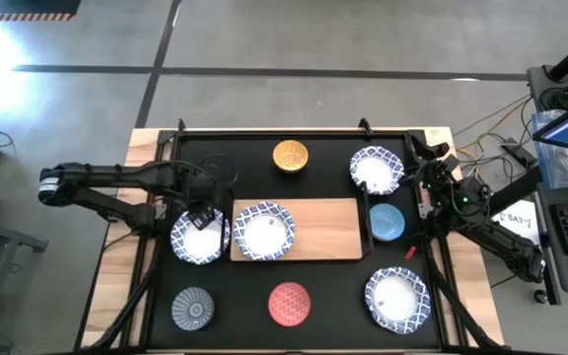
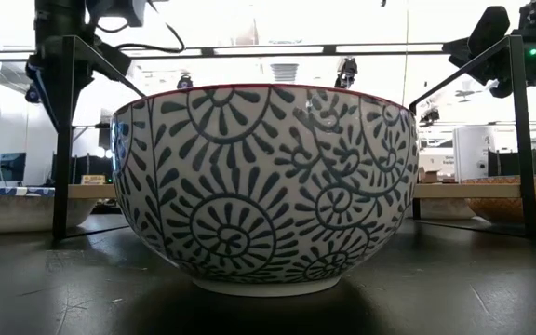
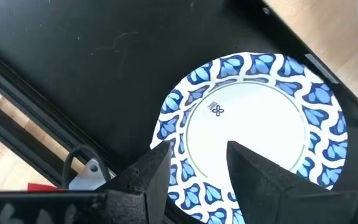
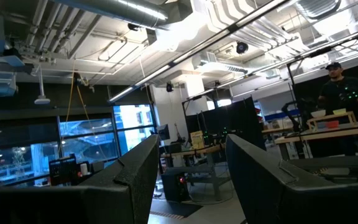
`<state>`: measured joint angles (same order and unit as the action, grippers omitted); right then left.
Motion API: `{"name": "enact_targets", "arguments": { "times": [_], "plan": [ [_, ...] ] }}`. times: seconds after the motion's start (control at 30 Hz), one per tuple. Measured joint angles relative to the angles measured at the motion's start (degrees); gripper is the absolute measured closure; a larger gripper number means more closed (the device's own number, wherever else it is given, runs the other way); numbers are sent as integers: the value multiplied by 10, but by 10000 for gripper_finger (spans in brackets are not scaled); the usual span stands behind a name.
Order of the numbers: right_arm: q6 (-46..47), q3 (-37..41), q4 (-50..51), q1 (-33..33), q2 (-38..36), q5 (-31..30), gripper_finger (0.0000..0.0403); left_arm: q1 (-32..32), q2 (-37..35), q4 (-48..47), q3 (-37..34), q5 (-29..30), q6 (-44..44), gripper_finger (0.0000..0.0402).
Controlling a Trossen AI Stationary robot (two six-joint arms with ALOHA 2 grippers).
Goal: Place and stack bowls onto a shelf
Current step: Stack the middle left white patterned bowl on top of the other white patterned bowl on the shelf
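The left gripper (image 3: 197,165) hovers over a blue-and-white bowl (image 1: 200,238) beside the shelf (image 1: 333,229), fingers apart. The right gripper (image 4: 188,180) waits at the worktop's edge, fingers apart.

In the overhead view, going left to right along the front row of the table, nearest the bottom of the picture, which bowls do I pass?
Small grey ribbed bowl → small red patterned bowl → wide shallow blue-and-white patterned bowl.

grey concrete floor (image 1: 294,49), ceiling lights (image 2: 268,49)
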<state>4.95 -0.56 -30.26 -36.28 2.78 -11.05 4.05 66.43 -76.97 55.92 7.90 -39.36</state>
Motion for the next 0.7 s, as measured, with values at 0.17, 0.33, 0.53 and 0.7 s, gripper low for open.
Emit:
{"name": "enact_targets", "arguments": {
  "times": [0.17,0.33,0.53,0.7],
  "plan": [
    [0,0,0,0,0,0,227,-36,-2,33,-14,-42,-30,262],
    [0,0,0,0,0,0,227,-115,-4,35,-20,-73,-48,262],
    [0,0,0,0,0,0,227,-236,0,61,-21,-74,-109,262],
    [0,0,0,0,0,0,227,-315,17,103,-22,-69,-141,262]
  ]
}}
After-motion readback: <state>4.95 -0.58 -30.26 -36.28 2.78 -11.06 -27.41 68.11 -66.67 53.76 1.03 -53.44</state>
